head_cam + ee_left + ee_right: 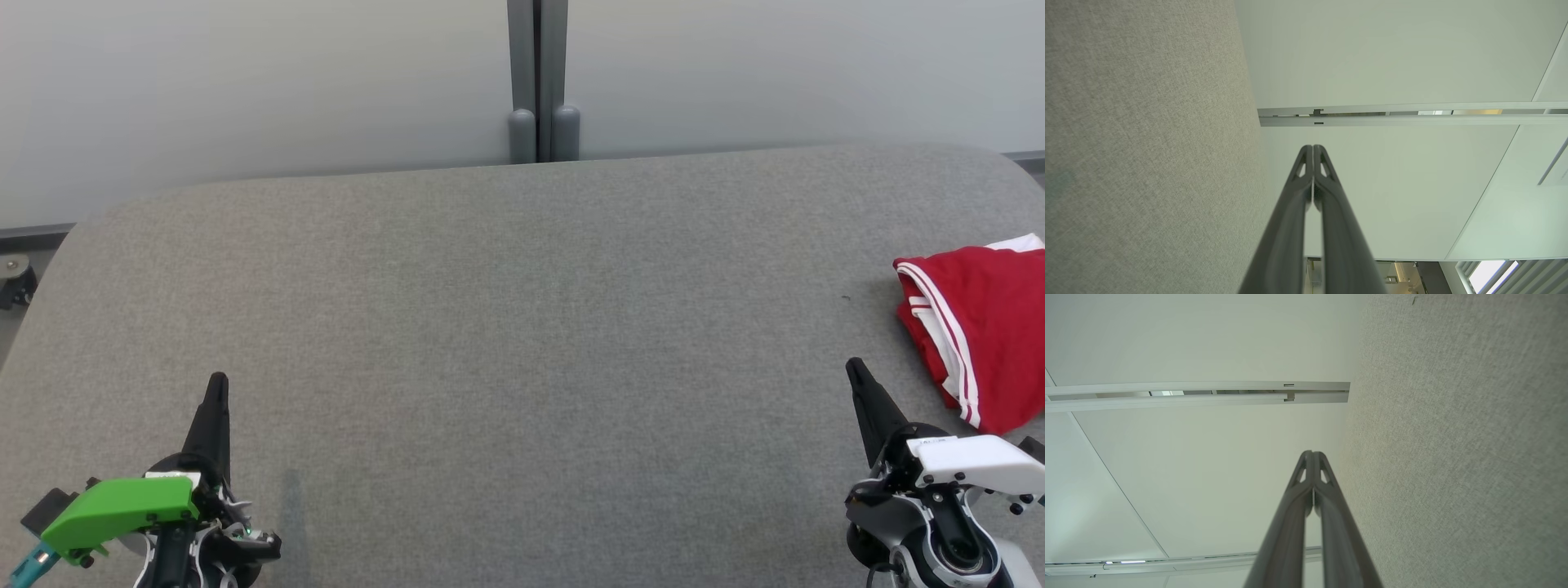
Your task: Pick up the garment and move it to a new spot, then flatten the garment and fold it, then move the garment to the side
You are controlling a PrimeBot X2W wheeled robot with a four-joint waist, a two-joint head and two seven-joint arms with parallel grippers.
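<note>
Head view: grey fabric tabletop (pixel 522 327), pale wall panels (pixel 245 82) behind it.
Garment (pixel 984 335): red, white-striped, folded, at tabletop's right edge.
Left gripper (pixel 217 380), right gripper (pixel 853 365): fingers together, empty.

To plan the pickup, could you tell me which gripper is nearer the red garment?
Right. The right gripper sits just beside the red garment, apart from it; the left gripper is far across the table.

Grey felt-covered worktop (pixel 490 343), rounded corners; pale partition panels (pixel 245 90) behind, grey post (pixel 537 73) between (caster (pixel 13 268) at far-left edge).
</note>
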